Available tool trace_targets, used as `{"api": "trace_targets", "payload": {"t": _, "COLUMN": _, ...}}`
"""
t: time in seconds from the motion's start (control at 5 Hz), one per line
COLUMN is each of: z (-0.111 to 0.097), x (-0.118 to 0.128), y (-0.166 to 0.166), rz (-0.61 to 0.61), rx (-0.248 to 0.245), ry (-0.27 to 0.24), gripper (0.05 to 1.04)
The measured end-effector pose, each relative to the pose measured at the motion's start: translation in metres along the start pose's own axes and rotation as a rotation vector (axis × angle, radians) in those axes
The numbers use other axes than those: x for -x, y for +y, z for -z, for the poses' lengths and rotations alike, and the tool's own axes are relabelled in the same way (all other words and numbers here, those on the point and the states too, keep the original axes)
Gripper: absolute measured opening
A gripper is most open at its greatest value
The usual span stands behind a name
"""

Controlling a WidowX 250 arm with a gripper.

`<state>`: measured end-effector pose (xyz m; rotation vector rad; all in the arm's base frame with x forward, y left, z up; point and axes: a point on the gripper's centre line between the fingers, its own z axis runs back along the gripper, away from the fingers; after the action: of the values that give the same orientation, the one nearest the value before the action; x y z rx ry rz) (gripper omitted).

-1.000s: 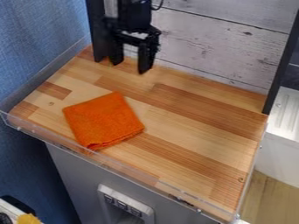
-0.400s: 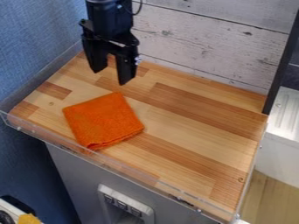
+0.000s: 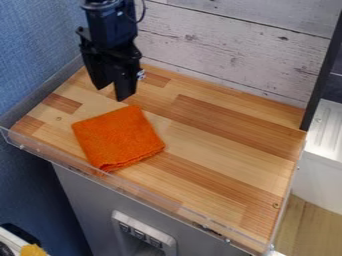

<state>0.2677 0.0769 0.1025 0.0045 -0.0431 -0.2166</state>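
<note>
A: Here's the pincer (image 3: 111, 94), at the far left, empty, its fingers parted and pointing down!

B: And right by it, on the near side, the cloth (image 3: 119, 139), folded into a flat square on the left part of the counter (image 3: 220, 145). How would you play a grip?

A: Line up over the cloth first, fingers straddling a small piece, then straight down. Come in slanted and you'd likely just shove it along the wood!

B: How low?

A: Light contact with the wood, no pressing. Too high and the tips may pinch only the top layer, and the fold opens up.

B: Which part, then?

A: The middle, I'd say, bunching a ridge. The near corner lies close to the clear guard (image 3: 143, 194), so there's less room there.

B: And lifting?

A: Slowly, straight up, letting the layers hang together!
</note>
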Motion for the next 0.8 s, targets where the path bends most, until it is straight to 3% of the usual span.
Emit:
{"api": "trace_targets", "payload": {"t": 0.2, "z": 0.002, "x": 0.002, "y": 0.006, "rz": 0.013, "rx": 0.001, "ry": -0.004, "gripper": 0.368}}
{"api": "trace_targets", "payload": {"t": 0.4, "z": 0.015, "x": 0.004, "y": 0.010, "rz": 0.026, "rx": 0.019, "ry": 0.026, "gripper": 0.153}}
{"api": "trace_targets", "payload": {"t": 0.6, "z": 0.030, "x": 0.001, "y": 0.012, "rz": 0.033, "rx": 0.032, "ry": 0.047, "gripper": 0.065}}
{"api": "trace_targets", "payload": {"t": 0.8, "z": 0.047, "x": -0.002, "y": 0.014, "rz": 0.026, "rx": 0.039, "ry": 0.060, "gripper": 0.059}}
